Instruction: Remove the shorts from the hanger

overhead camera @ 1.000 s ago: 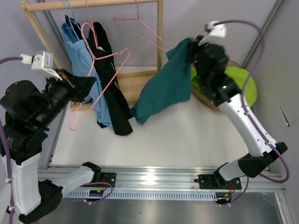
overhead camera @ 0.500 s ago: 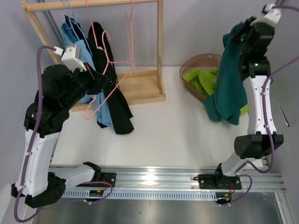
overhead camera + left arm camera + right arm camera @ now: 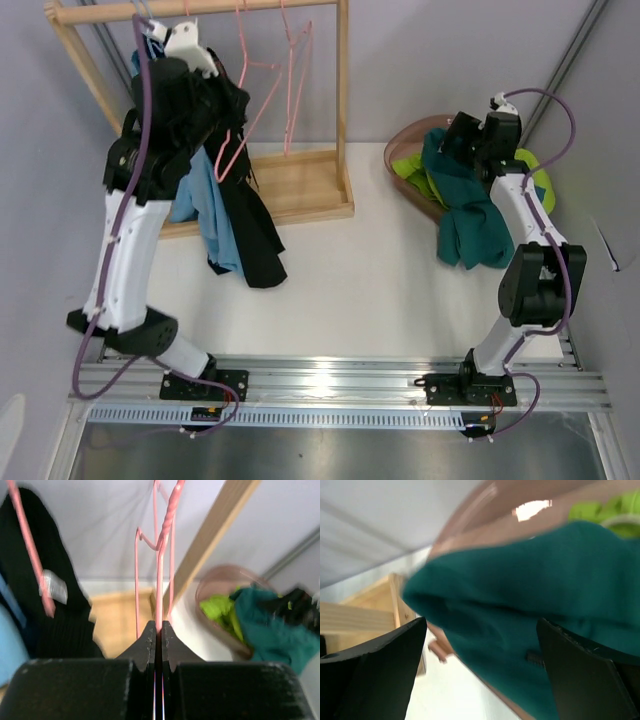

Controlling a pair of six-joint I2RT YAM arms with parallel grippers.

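My left gripper (image 3: 232,105) is up by the rack's rail, shut on the wire of an empty pink hanger (image 3: 159,580). A second bare pink hanger (image 3: 292,70) hangs beside it. Black shorts (image 3: 248,215) and light blue shorts (image 3: 205,215) hang on the rack behind my left arm. Teal shorts (image 3: 470,215) lie draped over the brown basket's rim (image 3: 400,135) and spill onto the table. Lime green shorts (image 3: 412,165) are in the basket. My right gripper (image 3: 480,655) hovers over the basket, open, its fingers (image 3: 370,670) wide apart either side of the teal shorts (image 3: 520,610).
The wooden rack has a top rail (image 3: 200,8), an upright post (image 3: 343,90) and a flat base (image 3: 300,190) at the table's back left. The basket sits at the back right, near the grey wall. White tabletop (image 3: 350,290) lies between rack and basket.
My right arm swung the teal shorts from the rack over to the basket, came down and opened. My left arm carried the pink hanger back to the rail.
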